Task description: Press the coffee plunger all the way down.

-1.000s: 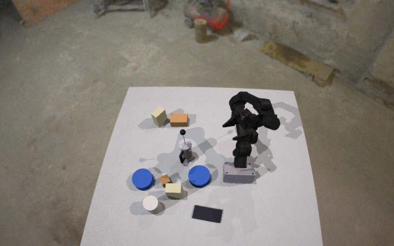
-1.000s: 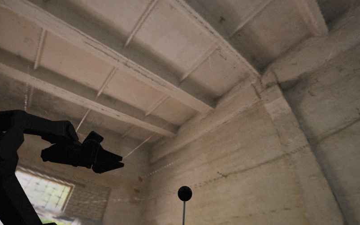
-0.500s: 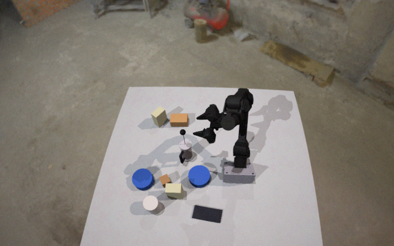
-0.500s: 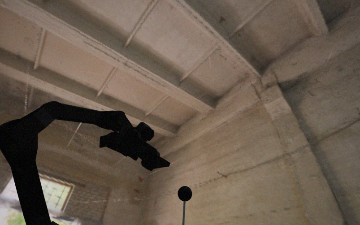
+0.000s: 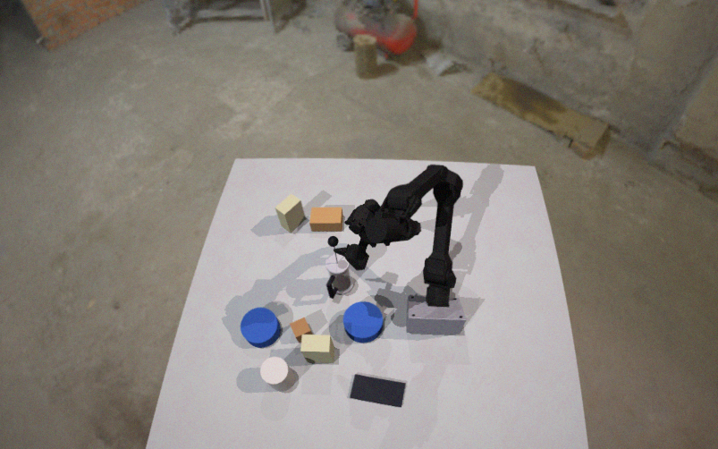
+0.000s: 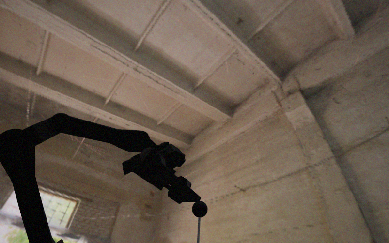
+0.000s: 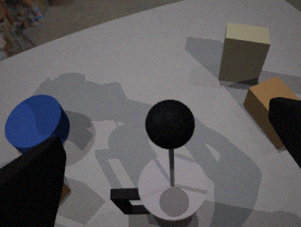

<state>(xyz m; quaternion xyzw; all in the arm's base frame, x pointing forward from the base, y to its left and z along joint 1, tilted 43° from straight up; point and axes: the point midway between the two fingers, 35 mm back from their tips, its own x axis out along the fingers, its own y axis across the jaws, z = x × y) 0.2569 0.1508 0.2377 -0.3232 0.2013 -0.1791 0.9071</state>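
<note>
Plunger knob (image 7: 169, 123) sat raised, centred between the wide-open, empty hand (image 7: 162, 162), seemingly poised just above it for a straight push.

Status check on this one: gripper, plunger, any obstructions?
Gripper open, empty, poised just above the plunger knob. Plunger up, not yet pressed; press upright. Blocks and cylinders stand apart; nothing in the way.

Item count on the tabletop (image 5: 495, 357)

One coffee press (image 5: 339, 276); two blue cylinders (image 5: 259, 326) (image 5: 363, 321); one white cylinder (image 5: 274, 369); two cream blocks (image 5: 290, 212) (image 5: 316, 348); two orange blocks (image 5: 325, 218) (image 5: 300, 327); one flat black slab (image 5: 376, 390); one arm (image 5: 441, 234) on a grey base (image 5: 435, 319).
</note>
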